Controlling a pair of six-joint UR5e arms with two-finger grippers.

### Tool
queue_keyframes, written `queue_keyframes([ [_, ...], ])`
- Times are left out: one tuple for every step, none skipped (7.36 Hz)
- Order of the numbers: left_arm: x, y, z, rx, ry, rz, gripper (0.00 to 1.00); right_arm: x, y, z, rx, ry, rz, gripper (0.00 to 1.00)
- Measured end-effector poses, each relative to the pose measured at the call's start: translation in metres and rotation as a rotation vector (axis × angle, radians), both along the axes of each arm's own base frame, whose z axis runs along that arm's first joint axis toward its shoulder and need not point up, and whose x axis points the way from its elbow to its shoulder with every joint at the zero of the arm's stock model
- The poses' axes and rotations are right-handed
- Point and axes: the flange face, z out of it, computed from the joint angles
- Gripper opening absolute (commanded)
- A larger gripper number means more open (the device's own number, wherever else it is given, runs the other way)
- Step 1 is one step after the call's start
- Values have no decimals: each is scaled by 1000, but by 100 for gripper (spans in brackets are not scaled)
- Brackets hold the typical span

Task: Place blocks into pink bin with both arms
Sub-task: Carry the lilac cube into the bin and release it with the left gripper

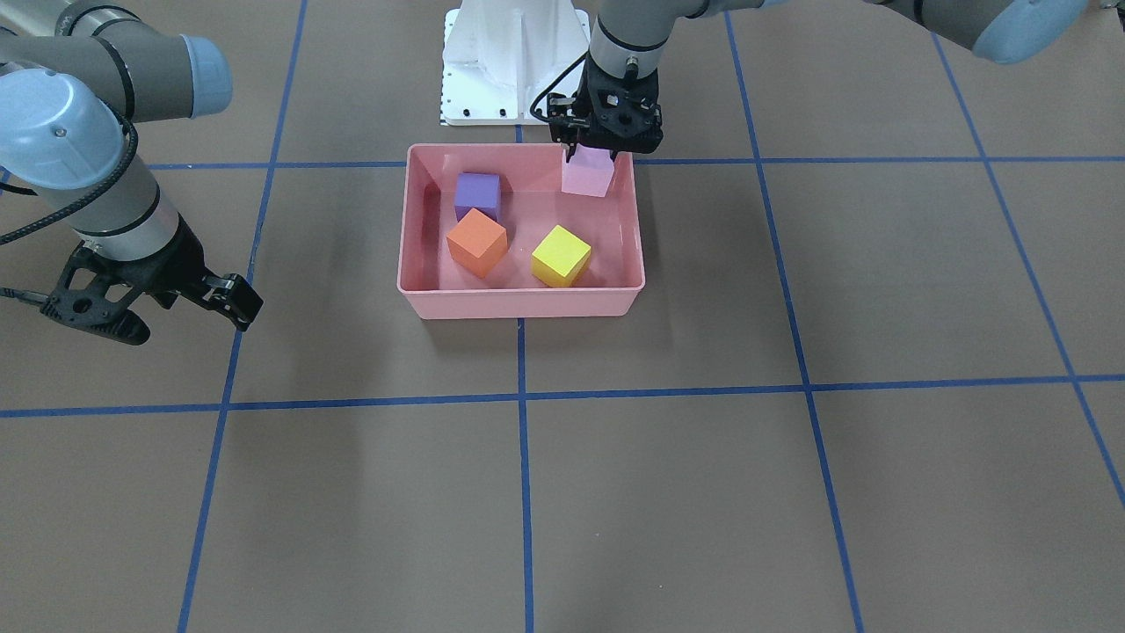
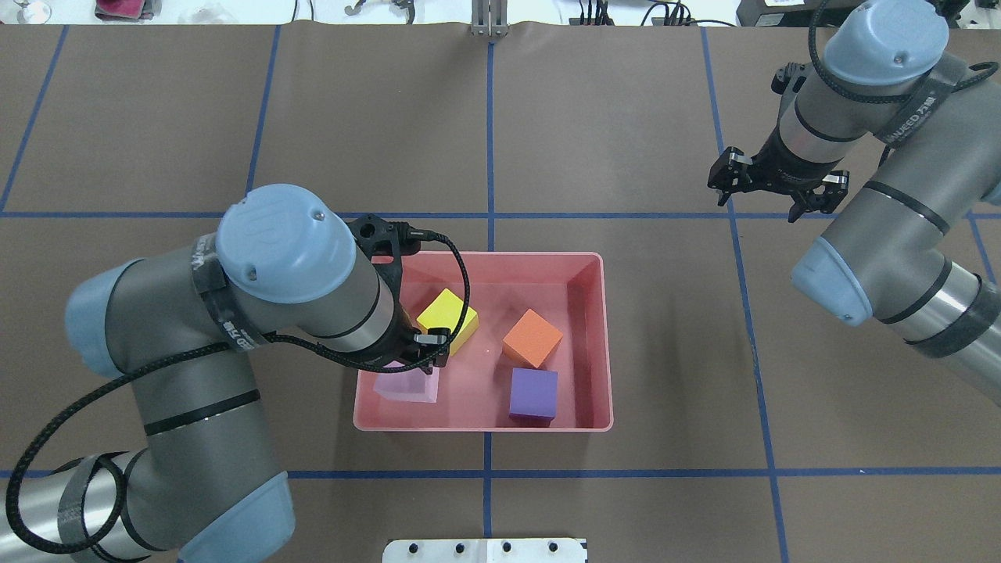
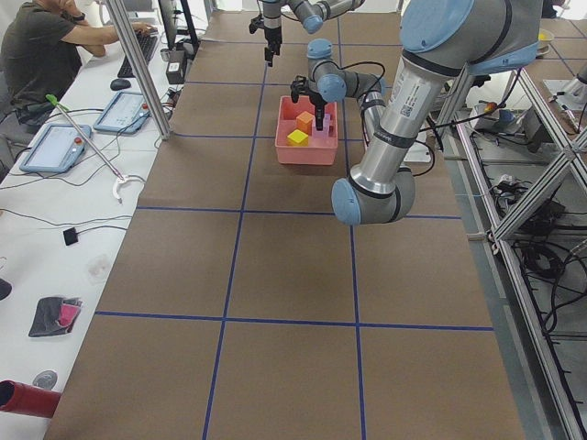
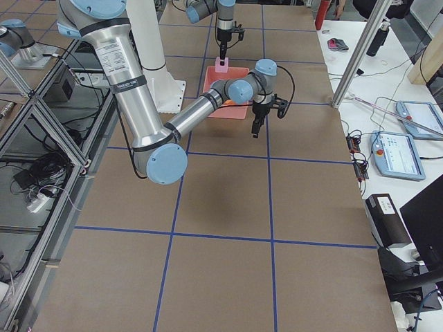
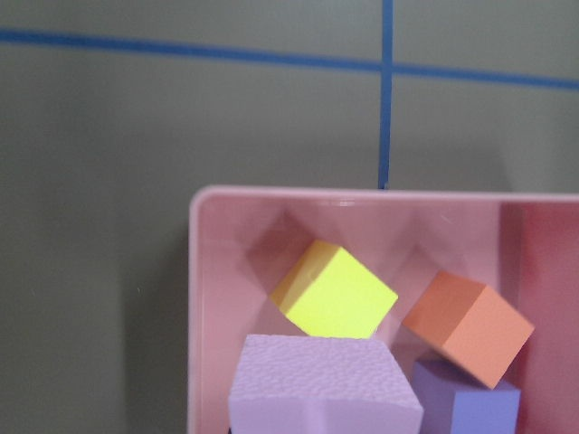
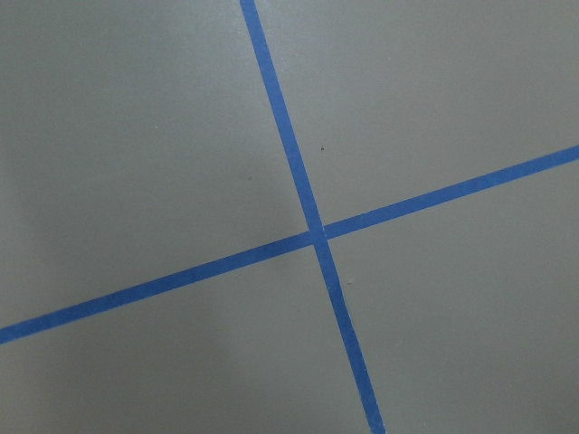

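We see the left hand (image 1: 594, 151) clamped on the light pink foam cube (image 1: 587, 173), holding it square to the walls over the robot-side left corner of the salmon-pink plastic bin (image 1: 518, 304), whose long axis runs side to side across the brown desk (image 1: 791, 492). Inside, the purple foam cube (image 1: 477, 195) sits square near the robot-side wall, while the orange foam cube (image 1: 477, 242) just beside it and the yellow foam cube (image 1: 561, 255) are both turned cornerwise. The right hand (image 2: 774, 205) hangs with fingers spread, well apart from the bin, over a blue tape crossing (image 6: 317, 237).
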Motion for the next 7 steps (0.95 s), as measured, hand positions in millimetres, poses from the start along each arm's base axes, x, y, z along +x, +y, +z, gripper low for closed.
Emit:
queue_keyframes([
  [11, 5, 5, 1, -18, 9, 0, 0, 0, 1, -1, 1, 0, 100],
  [19, 5, 9, 0, -32, 15, 0, 0, 0, 1, -1, 2, 0, 100],
  [27, 3, 13, -2, -47, 17, 0, 0, 0, 2, -2, 2, 0, 100],
  [36, -1, 16, -2, -60, 16, 0, 0, 0, 2, -2, 3, 0, 100],
  [42, -4, 17, -4, -69, 15, 3, 0, 0, 2, -2, 3, 0, 100],
  [48, -6, 18, -5, -74, 15, 5, -1, 0, 2, -3, 3, 0, 100],
  [54, -9, 20, -3, -77, 13, 10, 0, 0, 2, -3, 4, 0, 100],
])
